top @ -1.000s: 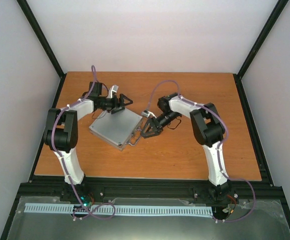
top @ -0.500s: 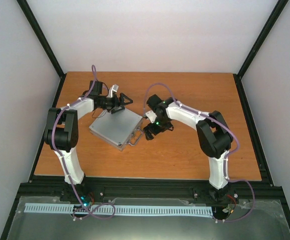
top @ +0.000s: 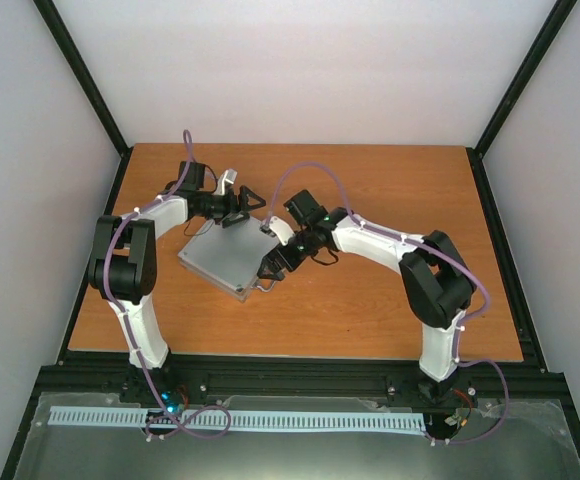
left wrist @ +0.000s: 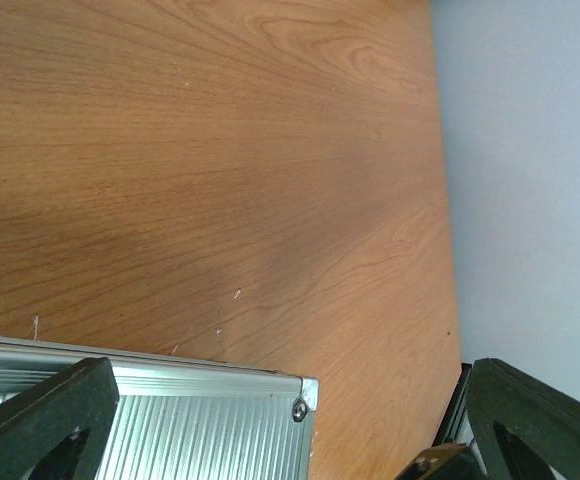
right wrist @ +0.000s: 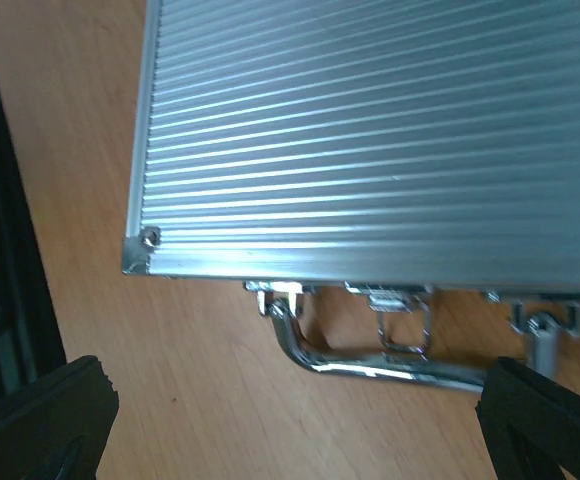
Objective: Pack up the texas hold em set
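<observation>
top external view: the packing job looks all but finished. nearest the arms, the right gripper (top: 273, 266) hovers with jaws spread wide and empty at the 4 o'clock edge of the silver briefcase (top: 224, 254), just over its chrome handle (top: 266, 284). the case lies flat and shut on the wooden table (top: 390, 300), at about 9 o'clock from the table's middle, turned at a slant. right wrist view: the ribbed lid meets the base along the handle side, with small clasps (right wrist: 402, 322) beside the handle; whether they are snapped down cannot be told. farther back, at the case's 12 o'clock corner, the left gripper (top: 240, 205) hangs wide open too, holding nothing. left wrist view shows one black finger (left wrist: 45, 415) above the lid's corner and the other out past the edge over bare wood. no chips, cards or dice are in sight in any view, so the pieces are judged to be stowed inside. what appears left: fastening the clasps, if they are loose, and perhaps squaring the case up.
</observation>
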You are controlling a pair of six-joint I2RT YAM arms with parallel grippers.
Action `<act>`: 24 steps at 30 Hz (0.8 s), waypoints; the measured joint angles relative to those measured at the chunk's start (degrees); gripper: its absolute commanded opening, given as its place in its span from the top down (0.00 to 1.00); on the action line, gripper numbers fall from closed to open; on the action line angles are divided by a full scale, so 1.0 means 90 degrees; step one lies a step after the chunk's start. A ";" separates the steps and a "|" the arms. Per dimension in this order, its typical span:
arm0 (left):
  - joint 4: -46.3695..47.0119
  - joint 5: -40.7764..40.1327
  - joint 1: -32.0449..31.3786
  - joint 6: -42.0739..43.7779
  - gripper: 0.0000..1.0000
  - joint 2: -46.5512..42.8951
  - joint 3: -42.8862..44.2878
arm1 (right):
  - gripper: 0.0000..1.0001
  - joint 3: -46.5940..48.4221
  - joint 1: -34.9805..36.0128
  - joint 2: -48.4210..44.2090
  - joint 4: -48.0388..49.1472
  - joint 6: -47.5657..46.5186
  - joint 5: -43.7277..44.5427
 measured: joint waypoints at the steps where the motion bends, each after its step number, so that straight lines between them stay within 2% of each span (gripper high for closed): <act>1: 0.0000 0.0000 0.0000 0.0000 0.00 0.0000 0.0000 | 0.00 -0.0002 0.0000 0.0063 0.0104 -0.0015 -0.0172; 8: -0.0002 0.0000 0.0000 0.0005 0.01 -0.0002 -0.0002 | 0.00 -0.0216 0.0000 0.0457 0.0469 -0.0034 -0.0784; 17: -0.0017 0.0005 0.0000 0.0007 0.00 0.0019 0.0015 | 0.00 -0.0430 0.0000 0.0648 0.0687 -0.0019 -0.0845; 24: -0.0102 0.0010 0.0002 0.0036 0.00 0.0046 0.0068 | 0.00 -0.0136 0.0000 0.1071 0.0889 -0.0032 -0.0852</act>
